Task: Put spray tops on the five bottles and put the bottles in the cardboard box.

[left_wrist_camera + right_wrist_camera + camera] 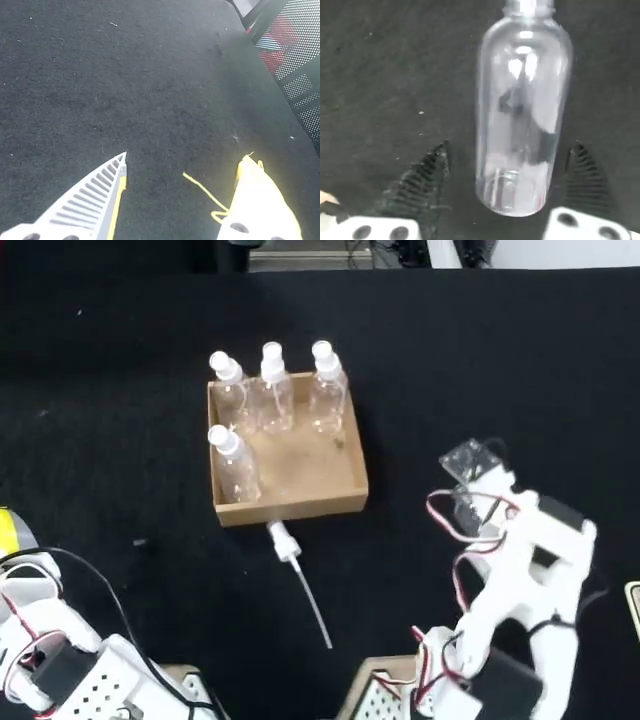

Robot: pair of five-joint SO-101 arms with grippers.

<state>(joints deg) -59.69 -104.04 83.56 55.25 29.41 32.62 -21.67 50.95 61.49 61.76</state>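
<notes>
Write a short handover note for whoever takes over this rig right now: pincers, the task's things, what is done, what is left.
Left pincer: open, empty, over bare table.
Right pincer: open, fingers either side of the fifth bottle, not gripping it; that bottle has no top.
Done: four bottles with tops stand in the cardboard box.
The last spray top lies on the table just in front of the box.
Left to do: fit that top on the fifth bottle, then put it in the box.
</notes>
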